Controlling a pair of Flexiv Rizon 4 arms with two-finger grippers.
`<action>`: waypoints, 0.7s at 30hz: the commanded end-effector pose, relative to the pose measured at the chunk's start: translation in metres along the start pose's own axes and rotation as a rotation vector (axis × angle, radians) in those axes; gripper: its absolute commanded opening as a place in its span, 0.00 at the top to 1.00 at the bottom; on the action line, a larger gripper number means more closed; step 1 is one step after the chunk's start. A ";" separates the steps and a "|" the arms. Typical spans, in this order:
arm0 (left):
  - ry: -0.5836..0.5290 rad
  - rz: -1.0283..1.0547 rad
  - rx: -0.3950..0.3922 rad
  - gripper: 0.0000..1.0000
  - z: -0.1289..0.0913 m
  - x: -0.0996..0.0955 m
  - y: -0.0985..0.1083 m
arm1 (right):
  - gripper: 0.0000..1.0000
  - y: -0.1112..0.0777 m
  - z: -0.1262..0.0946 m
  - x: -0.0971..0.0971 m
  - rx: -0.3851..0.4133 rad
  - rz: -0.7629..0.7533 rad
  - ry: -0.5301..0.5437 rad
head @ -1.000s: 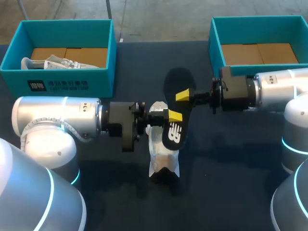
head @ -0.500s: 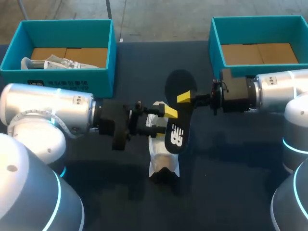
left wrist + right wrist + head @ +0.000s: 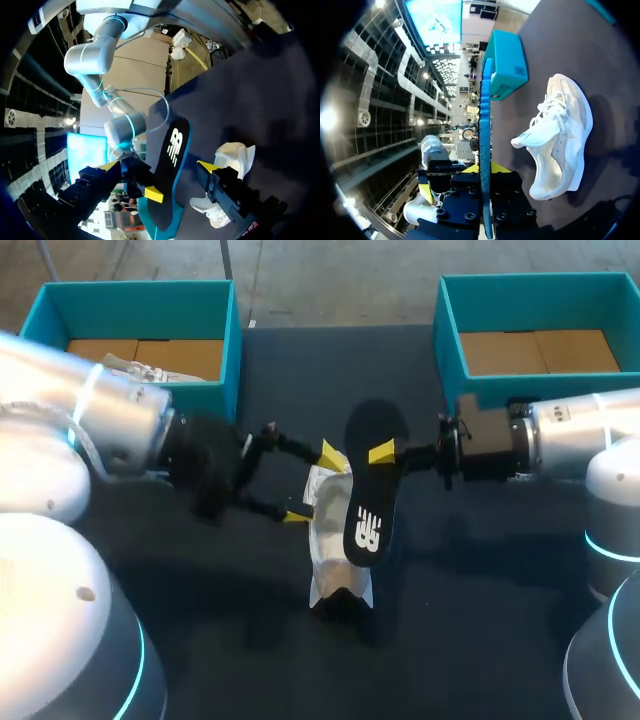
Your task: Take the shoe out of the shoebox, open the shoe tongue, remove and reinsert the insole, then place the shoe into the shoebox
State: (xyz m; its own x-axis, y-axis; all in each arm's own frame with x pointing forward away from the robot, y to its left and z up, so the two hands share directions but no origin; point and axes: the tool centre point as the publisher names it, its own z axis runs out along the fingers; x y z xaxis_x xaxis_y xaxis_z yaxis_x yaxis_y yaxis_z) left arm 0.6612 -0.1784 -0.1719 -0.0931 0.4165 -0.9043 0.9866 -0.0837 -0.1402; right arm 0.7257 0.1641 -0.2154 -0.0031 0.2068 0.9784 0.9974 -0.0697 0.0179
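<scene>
The shoe (image 3: 325, 545) (image 3: 560, 145) (image 3: 232, 155), white and low-cut, lies on the dark table (image 3: 480, 570) roughly midway between the two arms. Its long axis runs from the near edge toward the far edge, and the toe seems to point away from the robot, the heel toward it. In the right wrist view the laces sit loose and the tongue sticks out sideways from the opening. The insole (image 3: 368, 500) (image 3: 172, 150) (image 3: 484, 110) is out of the shoe and held above the shoe's right side. Its long axis is nearly parallel to the shoe's, with the broad forefoot end toward the far edge and the heel end with its white mark toward the robot. Its black upper face is turned up to the head camera, and a blue rim shows in the wrist views. The right gripper (image 3: 382, 453) (image 3: 486, 172) comes in from the right and pinches the insole's edge near the forefoot. The right wrist view shows the insole edge-on between the two closed fingers. The left gripper (image 3: 312, 484) (image 3: 157, 166) is spread wide and holds nothing. One yellow tip is over the shoe's far end and the other is just beside the shoe's left flank; whether either tip touches the shoe cannot be told. At the far left stands the left shoebox (image 3: 150, 410) (image 3: 507, 60), teal, with a second shoe (image 3: 130, 367) inside. At the far right stands the right shoebox (image 3: 445, 340), also teal, showing only its cardboard floor.
</scene>
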 end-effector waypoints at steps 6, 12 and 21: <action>0.357 -0.078 0.067 0.00 -0.026 -0.024 0.008 | 1.00 0.000 0.006 -0.007 0.001 -0.007 0.017; 0.536 -0.173 0.089 0.00 -0.032 -0.039 0.013 | 1.00 -0.002 0.009 -0.011 0.010 -0.013 0.009; 0.754 -0.231 0.122 0.00 -0.038 -0.051 0.020 | 1.00 0.000 0.016 -0.017 0.046 -0.016 0.013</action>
State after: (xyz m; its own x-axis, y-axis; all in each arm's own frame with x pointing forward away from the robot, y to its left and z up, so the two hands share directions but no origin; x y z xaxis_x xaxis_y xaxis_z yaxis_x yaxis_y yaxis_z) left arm 0.6833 -0.1630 -0.1169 -0.2416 0.7389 -0.6290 0.9319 -0.0042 -0.3628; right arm 0.7211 0.1715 -0.2321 -0.0174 0.1978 0.9801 0.9992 -0.0323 0.0243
